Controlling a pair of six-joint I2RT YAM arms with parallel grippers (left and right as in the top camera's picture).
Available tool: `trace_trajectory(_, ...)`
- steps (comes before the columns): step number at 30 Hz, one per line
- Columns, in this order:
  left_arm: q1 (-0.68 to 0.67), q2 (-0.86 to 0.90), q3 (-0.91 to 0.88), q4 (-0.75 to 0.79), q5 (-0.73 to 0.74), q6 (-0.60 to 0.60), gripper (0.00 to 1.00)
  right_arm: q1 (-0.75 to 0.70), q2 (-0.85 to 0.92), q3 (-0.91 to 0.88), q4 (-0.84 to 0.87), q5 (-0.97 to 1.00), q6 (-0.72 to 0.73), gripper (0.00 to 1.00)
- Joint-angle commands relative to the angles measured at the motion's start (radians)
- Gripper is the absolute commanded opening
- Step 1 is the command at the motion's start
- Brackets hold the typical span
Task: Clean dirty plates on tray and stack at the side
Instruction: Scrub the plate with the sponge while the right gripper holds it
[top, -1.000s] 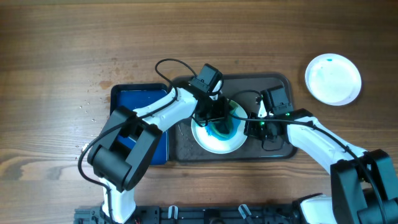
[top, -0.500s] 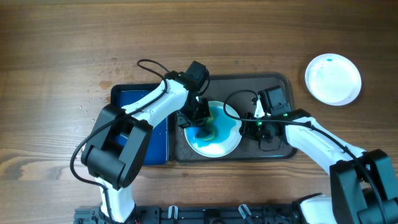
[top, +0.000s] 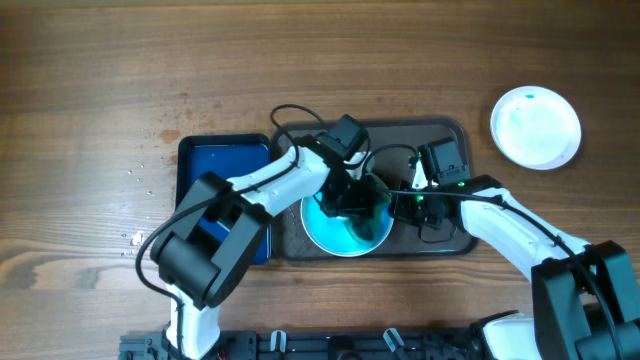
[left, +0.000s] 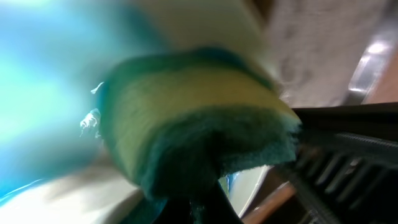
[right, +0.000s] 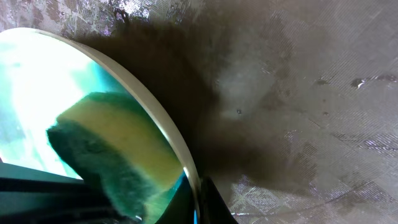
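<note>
A white plate smeared with blue lies on the dark tray. My left gripper is shut on a yellow-and-green sponge and presses it on the plate's right half. Just right of it, my right gripper is shut on the plate's rim, one finger on each side of the edge. The sponge also shows inside the rim in the right wrist view. A second plate, nearly all white, sits on the table at the far right, off the tray.
A smaller deep-blue tray lies against the dark tray's left side, partly under my left arm. Bare tray floor stretches to the right of the held plate. Cables loop above the tray's back edge.
My left gripper swept the sponge left across the plate, then back to its right side. Blue has spread over more of the plate. The right gripper kept its hold on the rim.
</note>
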Motion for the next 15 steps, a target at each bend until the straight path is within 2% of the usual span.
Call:
trace_trajectory(1, -0.007, 0.033, -0.02, 0.095, 0.072, -0.094, 0.04, -0.003, 0.005, 0.004, -0.003, 0.04, 0.025, 0.04)
trace_trajectory(5, 0.045, 0.033, -0.02, 0.106, -0.144, -0.168, 0.04, -0.003, 0.005, 0.004, -0.007, 0.036, 0.026, 0.04)
trace_trajectory(10, 0.203, 0.033, -0.02, -0.085, -0.422, -0.188, 0.04, -0.003, 0.005, 0.004, -0.018, 0.037, 0.026, 0.04)
trace_trajectory(15, 0.307, 0.033, -0.02, -0.212, -0.457, -0.112, 0.04, -0.003, 0.005, 0.004, -0.017, 0.037, 0.026, 0.04)
